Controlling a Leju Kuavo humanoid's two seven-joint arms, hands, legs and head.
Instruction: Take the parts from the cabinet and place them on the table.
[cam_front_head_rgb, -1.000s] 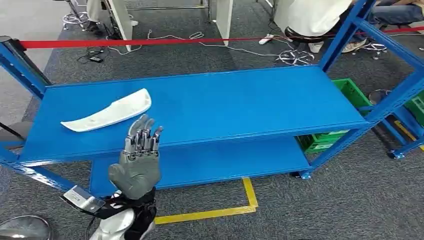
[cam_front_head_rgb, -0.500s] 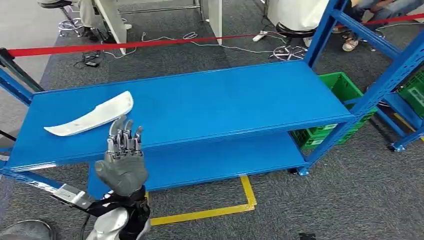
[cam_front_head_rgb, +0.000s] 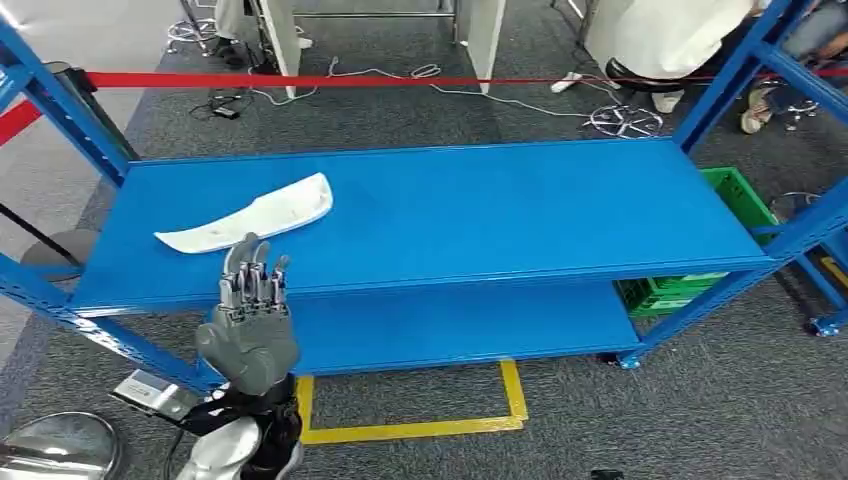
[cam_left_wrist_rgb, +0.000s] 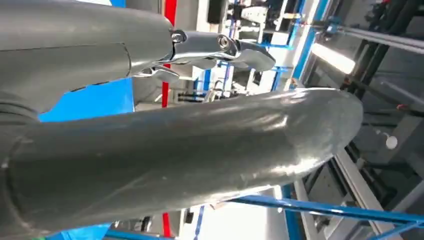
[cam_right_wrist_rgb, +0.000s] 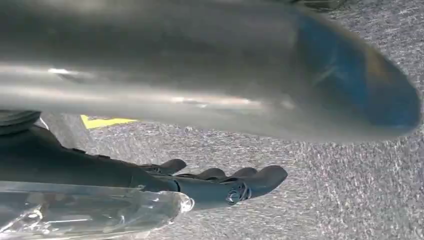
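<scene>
Left hand (cam_front_head_rgb: 250, 318) raised before the blue shelf (cam_front_head_rgb: 480, 215), fingers extended together and holding nothing; the white curved part (cam_front_head_rgb: 250, 216) lies on the shelf top at 12 o'clock from it, near but apart. Right hand (cam_right_wrist_rgb: 220, 185) hangs over grey carpet (cam_right_wrist_rgb: 320, 185), fingers straight, empty.

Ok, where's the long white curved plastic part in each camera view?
Head view: the long white curved plastic part lies flat on the blue metal rack's top shelf, near its left end, just beyond the left hand.
Left wrist view: just a sliver of it at the top edge, left of centre, against the blue shelf.
Right wrist view: not in it.
Shared landmark: the rack, blue behind the hand in the left wrist view.
</scene>
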